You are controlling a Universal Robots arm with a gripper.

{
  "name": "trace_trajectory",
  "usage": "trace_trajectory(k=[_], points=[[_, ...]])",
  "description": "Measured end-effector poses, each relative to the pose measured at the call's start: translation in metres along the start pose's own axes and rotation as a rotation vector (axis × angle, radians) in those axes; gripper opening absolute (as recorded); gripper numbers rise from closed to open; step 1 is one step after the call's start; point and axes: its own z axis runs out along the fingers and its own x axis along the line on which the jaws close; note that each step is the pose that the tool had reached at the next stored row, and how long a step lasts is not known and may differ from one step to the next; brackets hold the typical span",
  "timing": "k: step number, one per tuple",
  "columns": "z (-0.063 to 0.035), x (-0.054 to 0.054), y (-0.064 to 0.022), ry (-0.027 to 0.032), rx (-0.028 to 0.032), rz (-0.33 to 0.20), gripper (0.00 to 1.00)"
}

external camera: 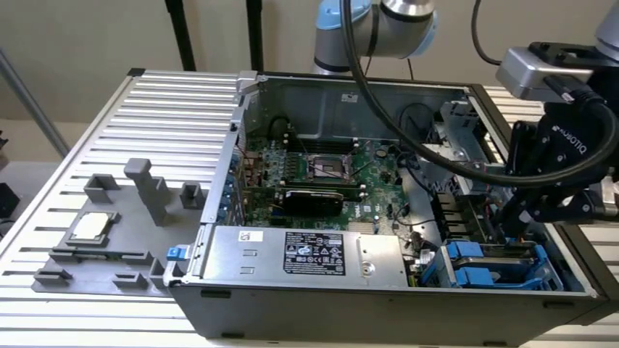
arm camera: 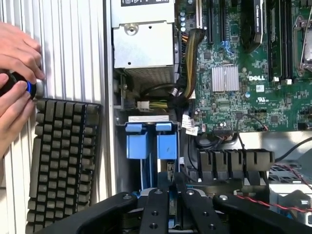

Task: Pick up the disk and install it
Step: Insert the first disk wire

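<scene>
The disk (arm camera: 146, 141) stands on edge inside the open computer case, its two bright blue carrier tabs pointing toward the power supply. In the exterior view its blue carrier (external camera: 476, 252) sits within the blue cage (external camera: 546, 274) at the case's near corner on the exterior view's right. My gripper (external camera: 505, 233) reaches down into that corner. In the wrist view my gripper (arm camera: 176, 187) has its black fingers (arm camera: 156, 207) drawn close around the disk's thin edge, with blue carrier plastic showing between them. The disk's label is hidden.
A silver power supply (external camera: 300, 254) lies beside the cage, with yellow and black cables between. The green motherboard (external camera: 320, 174) fills the case floor. A grey fixture (external camera: 116, 254) with a small silver chip (external camera: 92, 226) sits outside the case. A person's hands (arm camera: 14, 53) hover by a keyboard (arm camera: 63, 161).
</scene>
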Motion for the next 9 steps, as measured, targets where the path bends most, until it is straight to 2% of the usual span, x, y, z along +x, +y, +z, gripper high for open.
trace_trajectory(k=[3, 5, 9], points=[[0.0033, 0.005, 0.0025, -0.0074, 0.0105, -0.001, 0.0], [0.0057, 0.0078, 0.0038, -0.0154, 0.014, -0.001, 0.0], [0.0094, 0.011, 0.0045, -0.0385, 0.0224, -0.002, 0.0]])
